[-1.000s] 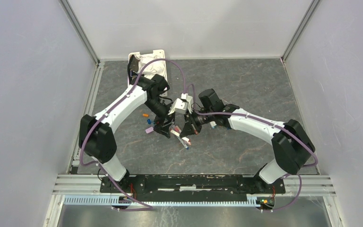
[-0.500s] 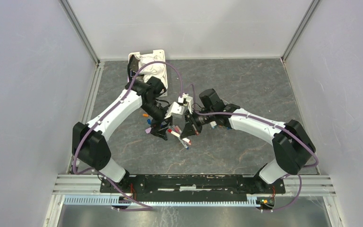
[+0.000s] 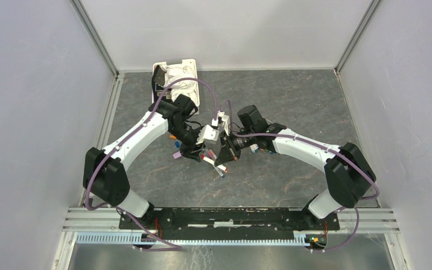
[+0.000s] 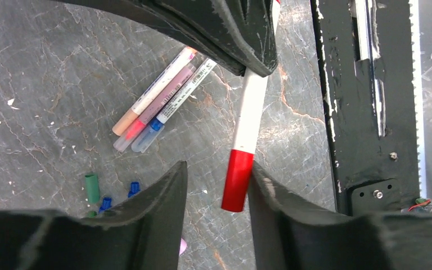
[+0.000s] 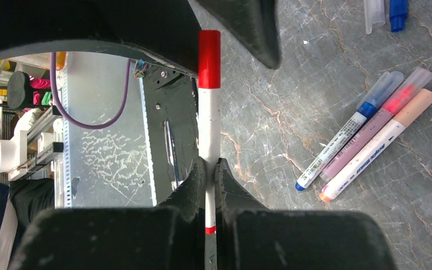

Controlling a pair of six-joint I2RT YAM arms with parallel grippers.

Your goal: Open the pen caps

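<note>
**Item:** red cylindrical plastic cap (image 4: 238,180), sitting on the end of a long thin white pen barrel (image 4: 250,115).

**Location:** in the air over the middle of the grey marbled table (image 4: 45,84), between the two arms.

**Right fingers** (image 5: 194,185): pressing together on the white barrel, well back from the cap, and pointing the capped end toward the left arm.

**Left fingers** (image 4: 163,208): standing spread on either side of the red cap. One is lying against it or just beside it, and the other is showing a clear gap. They are not gripping anything.

**Step in hand (judged):** taking hold of the cap so it can be pulled off. The cap is not yet off.

**Next move calls for:** the left fingers pressing squarely on the cap alone, clear of the barrel. A straight pull along the barrel follows, with the right fingers holding firm.

**Also on the table:**
- Three pens (image 4: 157,98) lying side by side just near of the fingers. They are capped.
- A loose green cap (image 4: 92,187) and small blue caps (image 4: 133,188) lying to the left.
</note>
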